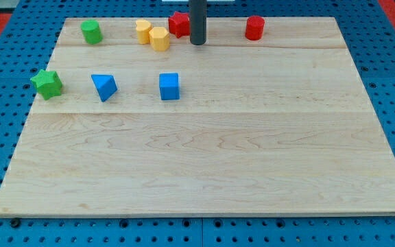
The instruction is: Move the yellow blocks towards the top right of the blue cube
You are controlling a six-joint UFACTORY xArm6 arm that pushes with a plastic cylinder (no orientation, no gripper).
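Two yellow blocks sit touching near the view's top: one (143, 31) on the left, and a hexagonal one (160, 39) just right of and below it. The blue cube (169, 86) lies below them, a little to the right. My tip (197, 43) rests on the board right of the hexagonal yellow block, with a gap between them, and above and right of the blue cube. The rod partly hides a red star block (178, 24).
A blue triangular block (104, 86) lies left of the cube. A green star (47, 84) sits near the left edge. A green cylinder (91, 31) is at top left, a red cylinder (254, 28) at top right. The wooden board (204, 158) lies on blue pegboard.
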